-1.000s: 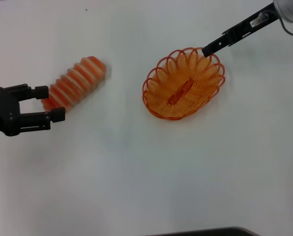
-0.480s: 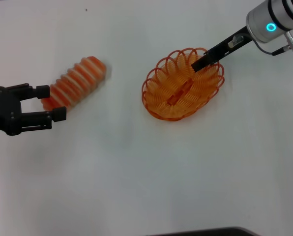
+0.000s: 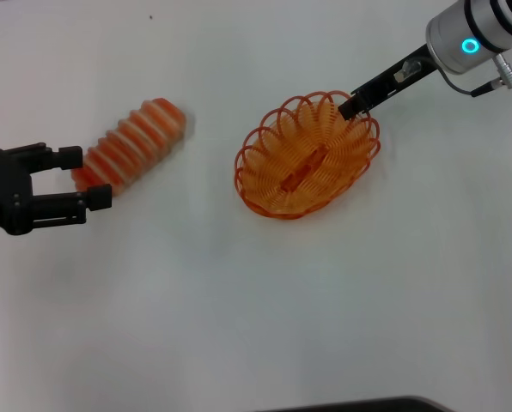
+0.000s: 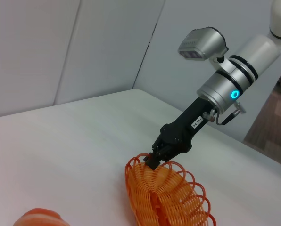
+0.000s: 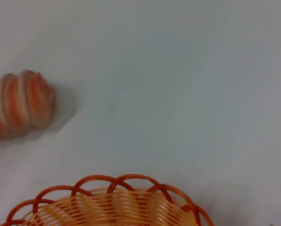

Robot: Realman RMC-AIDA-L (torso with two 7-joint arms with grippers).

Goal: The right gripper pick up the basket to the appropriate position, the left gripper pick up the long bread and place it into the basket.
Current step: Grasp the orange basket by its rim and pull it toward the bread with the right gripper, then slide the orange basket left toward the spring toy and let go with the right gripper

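Now my right gripper, a black two-fingered claw on a black arm with a silver cuff, is at the far right end of the oval orange basket of looped wire, its tip right on the scalloped rim. Seen from my left wrist, the claw is closed on one of the rim loops of the basket. The basket sits on the white table a little right of centre, its long axis running diagonally. My left gripper, the black claw on my other arm, is held well above the left edge of the table with its two fingers spread apart, one finger above either side of the near end of the long toy bread with orange crust and pale cream ridges. The loaf lies flat on the table, angled away from me toward the basket, well apart from it. My right wrist view shows the loaf's far end beyond the basket rim.
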